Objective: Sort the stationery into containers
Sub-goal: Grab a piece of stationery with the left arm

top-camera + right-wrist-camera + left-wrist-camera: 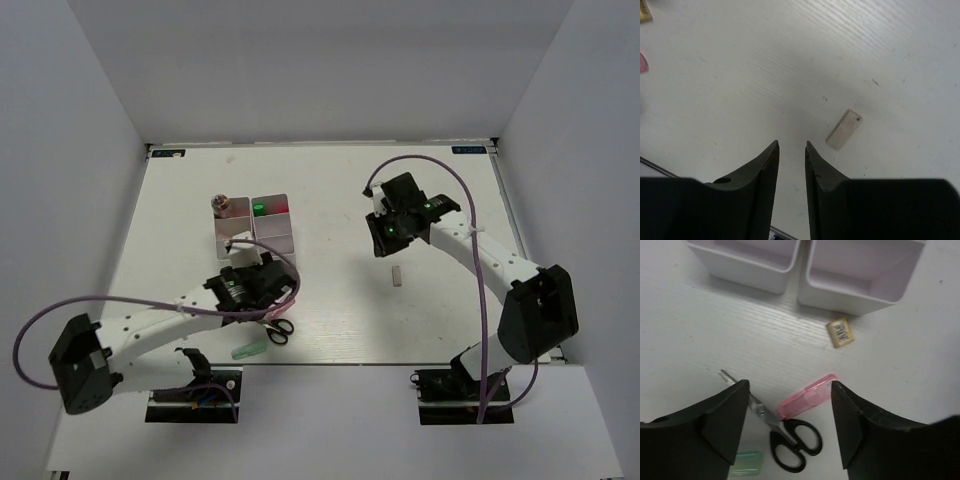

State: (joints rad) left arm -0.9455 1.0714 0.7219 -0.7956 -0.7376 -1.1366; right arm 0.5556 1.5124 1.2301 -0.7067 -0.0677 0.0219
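Counting in the top view gives one pair of scissors (280, 330), one green marker (247, 351) and one white eraser (397, 275), all lying on the table (440, 320). The trays (252, 226) show six compartments in a block two across and three deep, and the left arm hides their near end. The far left compartment holds a small grey thing. The far right one shows a green spot and a red spot, and what these are cannot be told. The left gripper (262, 272) hangs over the trays' near end. The right gripper (385, 240) hangs well apart from the trays, near the white eraser.

The left wrist view counts one pair of scissors (785, 432), one pink highlighter (807, 396), one green marker (746, 463), one yellow eraser (840, 332) and two compartments. The left gripper (789, 385) stands spread wide and holds nothing. The highlighter lies on the table below the gap, its near end at the scissors' blades. One finger partly hides the marker. The yellow eraser lies just beside the right compartment's near wall.

The right wrist view counts one white eraser (844, 130), lying just beyond the fingertips and to their right without touching them. The right gripper (791, 145) has its fingers a narrow gap apart with nothing between them.
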